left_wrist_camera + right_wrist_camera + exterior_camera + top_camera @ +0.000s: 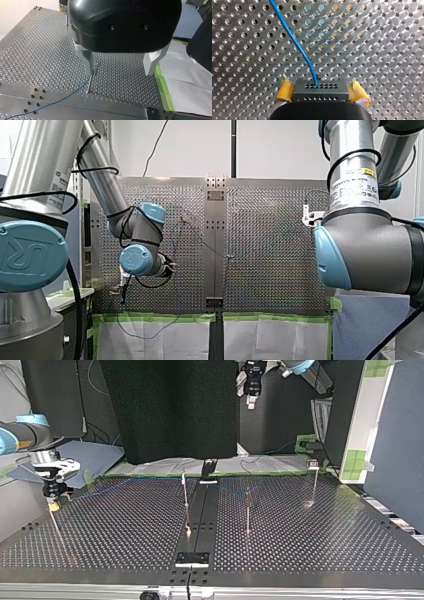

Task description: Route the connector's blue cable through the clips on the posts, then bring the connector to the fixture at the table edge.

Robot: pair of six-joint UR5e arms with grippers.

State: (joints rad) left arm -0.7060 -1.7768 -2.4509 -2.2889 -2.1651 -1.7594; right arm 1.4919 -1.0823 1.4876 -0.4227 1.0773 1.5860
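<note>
Our right gripper [321, 90], with yellow-padded fingers [284, 88], is clamped on the black rectangular connector [321, 86], holding it just above the perforated metal tabletop [382, 37], by the tabletop's edge at the top view's left. The thin blue cable [298, 46] leaves the connector's face and runs across the tabletop towards the thin metal posts [185, 495] beside the dark centre rail [200, 520]. Our left gripper [120, 66], black with metal fingers [87, 61], hangs spread wide, high up and away from the posts, towards the green-taped edge [162, 85]; neither finger is near a post's small clip [94, 68], and the cable climbs one post towards its clip
</note>
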